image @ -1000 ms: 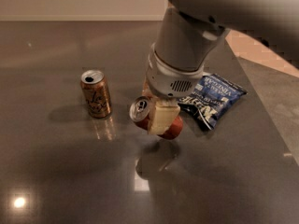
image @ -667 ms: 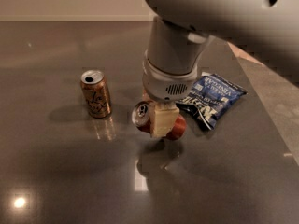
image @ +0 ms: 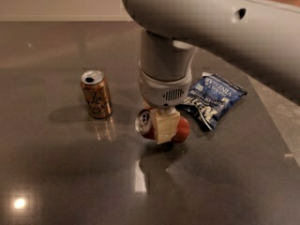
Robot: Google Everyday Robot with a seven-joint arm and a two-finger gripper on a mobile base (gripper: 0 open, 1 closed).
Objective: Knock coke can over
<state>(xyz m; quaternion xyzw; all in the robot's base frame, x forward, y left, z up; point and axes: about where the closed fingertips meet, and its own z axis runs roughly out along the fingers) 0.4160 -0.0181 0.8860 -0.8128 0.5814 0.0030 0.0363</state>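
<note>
The coke can is dark red with a silver top that faces left toward the camera. It lies tipped on its side, low over the dark table, in the middle of the camera view. My gripper comes down from above on the thick grey-white arm and is opening at the can. One cream finger crosses the front of the can; the other is hidden behind it.
A gold-tan can stands upright to the left of the coke can, well apart from it. A blue snack bag lies just right and behind. The table's right edge runs diagonally beyond the bag.
The gripper and the tipped coke can have moved together a little lower and toward the camera. The gold-tan can and the blue bag have not moved.
</note>
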